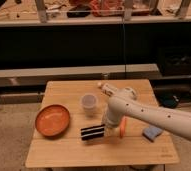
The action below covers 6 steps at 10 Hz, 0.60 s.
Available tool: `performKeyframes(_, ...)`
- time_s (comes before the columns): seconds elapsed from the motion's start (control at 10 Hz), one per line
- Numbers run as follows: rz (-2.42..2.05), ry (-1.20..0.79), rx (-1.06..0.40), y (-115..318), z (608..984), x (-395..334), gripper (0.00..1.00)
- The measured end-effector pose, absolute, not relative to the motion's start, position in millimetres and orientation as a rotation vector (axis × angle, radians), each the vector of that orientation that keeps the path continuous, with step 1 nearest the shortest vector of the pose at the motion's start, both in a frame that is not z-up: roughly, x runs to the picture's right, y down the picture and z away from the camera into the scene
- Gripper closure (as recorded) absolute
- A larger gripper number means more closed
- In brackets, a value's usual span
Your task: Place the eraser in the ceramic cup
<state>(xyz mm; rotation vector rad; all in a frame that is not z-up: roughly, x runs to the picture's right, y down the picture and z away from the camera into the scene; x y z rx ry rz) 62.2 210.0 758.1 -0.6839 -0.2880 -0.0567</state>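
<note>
The eraser (91, 132), a flat black block with two pale stripes, is held at its right end by my gripper (107, 128), which is shut on it and carries it just above the wooden table (64, 155). The white arm reaches in from the right. The ceramic cup (89, 104), small, pale and upright, stands just behind the eraser, a little up and left of the gripper.
An orange plate (53, 120) lies at the table's left. A white bottle (110, 90) lies behind the arm. A carrot (123, 127) and a blue sponge (152, 133) lie to the right of the gripper. A dark shelf runs behind the table.
</note>
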Motion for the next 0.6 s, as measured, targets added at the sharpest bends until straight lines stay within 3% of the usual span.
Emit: performKeyframes(0.6, 0.002, -0.28, -0.655, 173.2, 754.7, 73.6, 1.0)
